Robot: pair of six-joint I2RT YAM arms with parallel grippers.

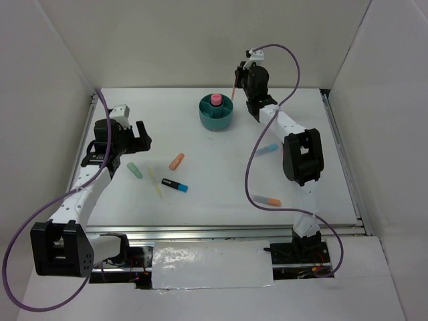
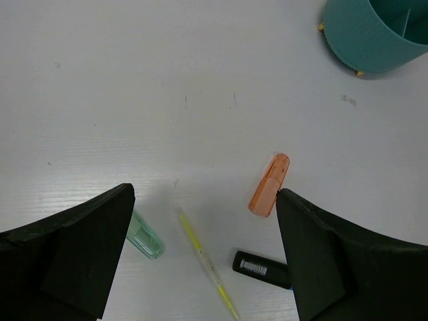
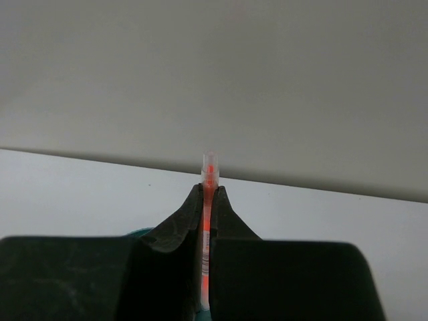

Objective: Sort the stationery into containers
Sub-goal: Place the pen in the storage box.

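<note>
Right gripper (image 3: pixel 207 192): fingers pinched on a thin orange pen (image 3: pixel 209 170), held upright with its tip poking out (poised for a drop, I'd guess).
Teal cup (image 1: pixel 215 122): at its 7 o'clock, round ribbed plastic; pink stub (image 1: pixel 217 99) in the centre well.
Left gripper (image 2: pixel 204 194): fingers wide and empty, over the orange marker (image 2: pixel 269 185), mint stub (image 2: pixel 144 238) and slim yellow pen (image 2: pixel 204 261).
</note>
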